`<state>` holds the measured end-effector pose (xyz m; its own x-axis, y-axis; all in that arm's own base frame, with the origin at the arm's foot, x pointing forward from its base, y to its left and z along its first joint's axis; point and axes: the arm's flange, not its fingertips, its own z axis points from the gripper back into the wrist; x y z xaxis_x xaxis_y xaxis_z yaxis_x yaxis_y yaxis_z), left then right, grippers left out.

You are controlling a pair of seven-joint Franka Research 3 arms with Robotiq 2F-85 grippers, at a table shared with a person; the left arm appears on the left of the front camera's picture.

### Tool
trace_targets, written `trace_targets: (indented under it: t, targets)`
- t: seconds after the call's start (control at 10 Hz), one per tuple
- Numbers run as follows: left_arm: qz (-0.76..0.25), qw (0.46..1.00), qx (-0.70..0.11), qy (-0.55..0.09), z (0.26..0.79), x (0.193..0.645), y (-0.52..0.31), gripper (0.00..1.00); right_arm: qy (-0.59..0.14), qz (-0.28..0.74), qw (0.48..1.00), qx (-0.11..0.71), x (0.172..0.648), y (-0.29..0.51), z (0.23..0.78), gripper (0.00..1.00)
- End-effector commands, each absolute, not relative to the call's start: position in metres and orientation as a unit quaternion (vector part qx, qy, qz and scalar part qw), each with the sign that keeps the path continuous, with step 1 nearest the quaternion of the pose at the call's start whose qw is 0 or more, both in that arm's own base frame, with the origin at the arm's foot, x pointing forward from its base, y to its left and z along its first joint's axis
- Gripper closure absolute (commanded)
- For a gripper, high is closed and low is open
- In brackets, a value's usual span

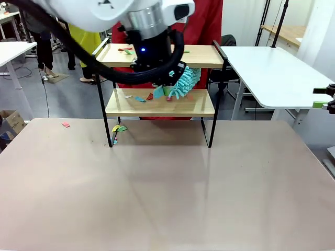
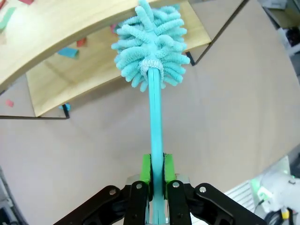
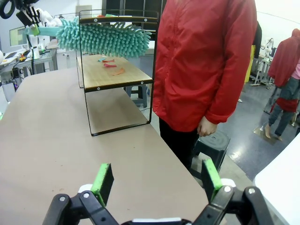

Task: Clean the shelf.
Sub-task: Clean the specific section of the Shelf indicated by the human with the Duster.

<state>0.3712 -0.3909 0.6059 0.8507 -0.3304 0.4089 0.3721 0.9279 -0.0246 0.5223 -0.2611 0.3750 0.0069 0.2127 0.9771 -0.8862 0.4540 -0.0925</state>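
The shelf [image 1: 159,107] stands at the far middle of the table, a two-tier rack with wooden boards and a black frame. Coloured paper scraps [image 1: 148,97] lie on its lower board, and more scraps [image 1: 125,50] on the top board. My left arm [image 1: 149,26] reaches over the shelf. My left gripper [image 2: 157,171] is shut on the handle of a teal fluffy duster [image 2: 152,44]. The duster head [image 1: 184,82] hangs between the two boards, just under the top one. My right gripper [image 3: 157,180] is open and holds nothing, off the table's right end [image 1: 324,98].
A person in a red jacket [image 3: 206,61] stands right behind the shelf. A few scraps [image 1: 119,128] lie on the table by the shelf's left leg, and another scrap [image 1: 65,124] farther left. A white table [image 1: 272,73] stands at the back right.
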Motion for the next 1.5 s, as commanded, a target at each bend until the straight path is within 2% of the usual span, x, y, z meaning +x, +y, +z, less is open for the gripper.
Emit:
trace_targets:
  t: [0.0, 0.7, 1.3, 1.4]
  targets:
    - [-0.153, 0.966, -0.035, -0.204, 0.609, 0.381, -0.428, 0.87, -0.56, 0.429, 0.642, 0.3, 0.522, -0.258, 0.378, 0.0]
    - [-0.084, 0.976, -0.018, -0.201, 0.563, 0.405, -0.499, 0.87, -0.56, 0.429, 0.642, 0.3, 0.522, -0.258, 0.378, 0.0]
    - [-0.075, 0.984, -0.036, -0.158, 0.532, 0.406, -0.497, 0.87, -0.56, 0.429, 0.642, 0.3, 0.522, -0.258, 0.378, 0.0]
    - [-0.084, 0.98, -0.021, -0.177, 0.538, 0.409, -0.503, 0.87, -0.56, 0.429, 0.642, 0.3, 0.522, -0.258, 0.378, 0.0]
